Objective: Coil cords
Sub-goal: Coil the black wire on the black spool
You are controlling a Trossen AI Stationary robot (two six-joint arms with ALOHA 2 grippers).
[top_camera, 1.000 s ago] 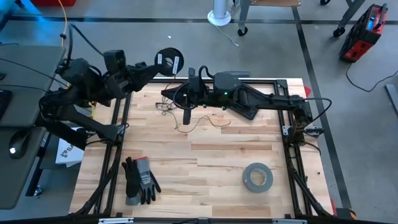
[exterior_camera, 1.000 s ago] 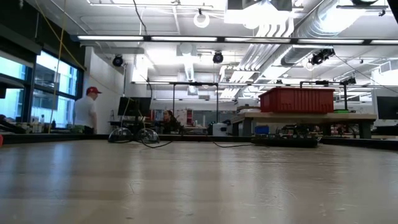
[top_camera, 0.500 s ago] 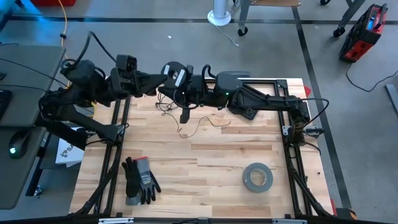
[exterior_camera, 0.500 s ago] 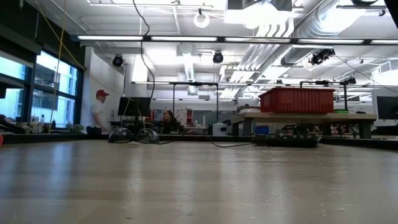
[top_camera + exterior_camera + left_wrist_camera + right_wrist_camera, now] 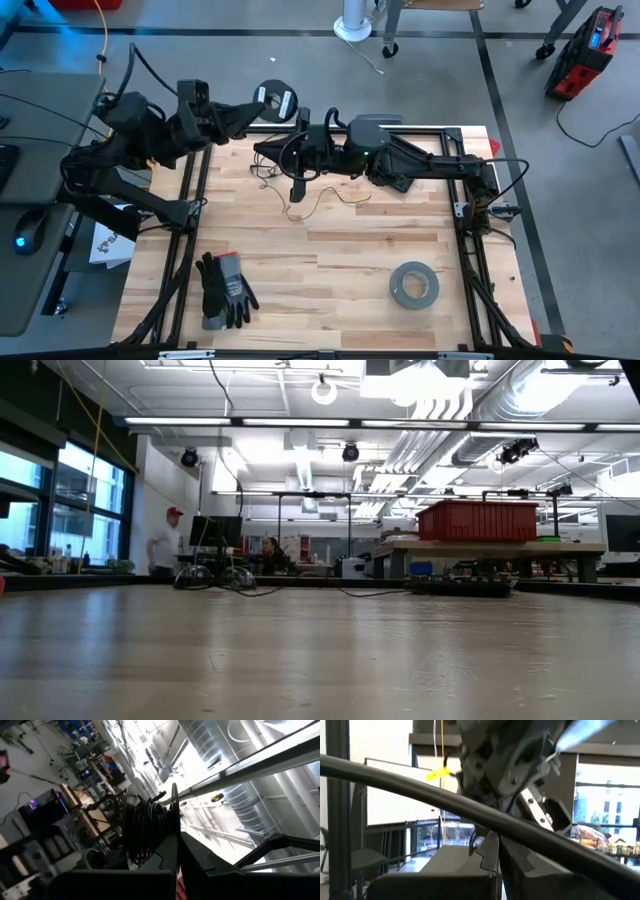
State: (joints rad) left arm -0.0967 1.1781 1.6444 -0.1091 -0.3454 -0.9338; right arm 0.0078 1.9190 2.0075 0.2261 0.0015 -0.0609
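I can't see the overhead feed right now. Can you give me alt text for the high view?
Over the far edge of the pale wooden table, the left hand, shut, holds the small round black spool, while the right hand, shut, is just below it above the thin dark cord. Near the front lie black-and-grey gloves and a grey tape roll.

Black spool (image 5: 172, 827) wound with thin dark cord (image 5: 145, 832), clamped between the left gripper's (image 5: 176, 851) fingers.
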